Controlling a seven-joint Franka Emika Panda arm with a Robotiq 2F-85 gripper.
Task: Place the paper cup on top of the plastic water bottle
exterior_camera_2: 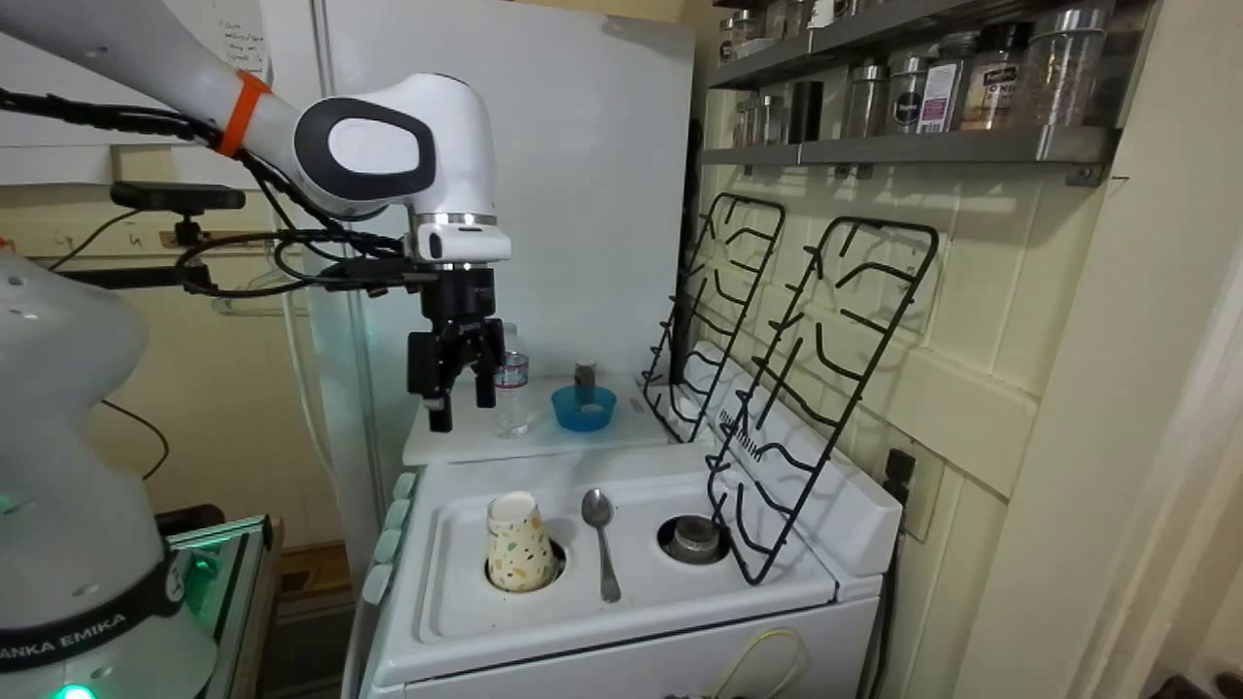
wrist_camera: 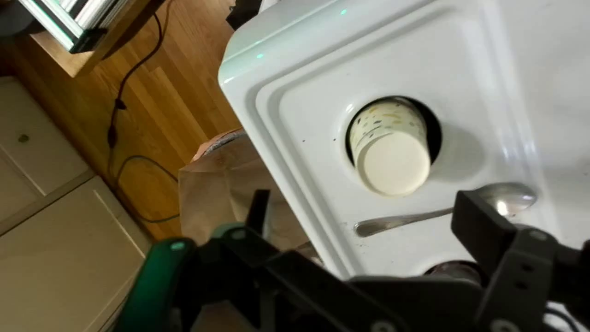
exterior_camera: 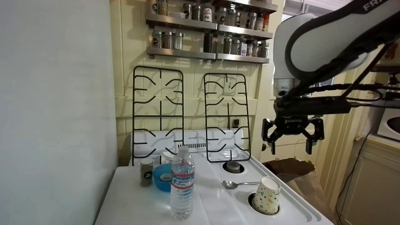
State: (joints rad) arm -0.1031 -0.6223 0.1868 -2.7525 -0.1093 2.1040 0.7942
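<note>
My end effector (exterior_camera: 291,148) hanging empty, jaws standing apart. Speckled paper cup (exterior_camera: 266,196) sitting upside down in burner opening (wrist_camera: 434,133). I'm expecting it light, thin-walled, easily dented; favouring gentle pinch across mid-sides. Sides narrowing upward, so grip possibly slipping off.

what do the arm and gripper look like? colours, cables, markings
The arm is white to pale grey, with rounded segments and dark trim. An orange band wraps it, black cables run along it, and in an exterior view a black base band reads "ANKA EMIKA", its start cut off. The gripper is black, angular and two-fingered, with pale "ROBOTIQ" lettering.
</note>
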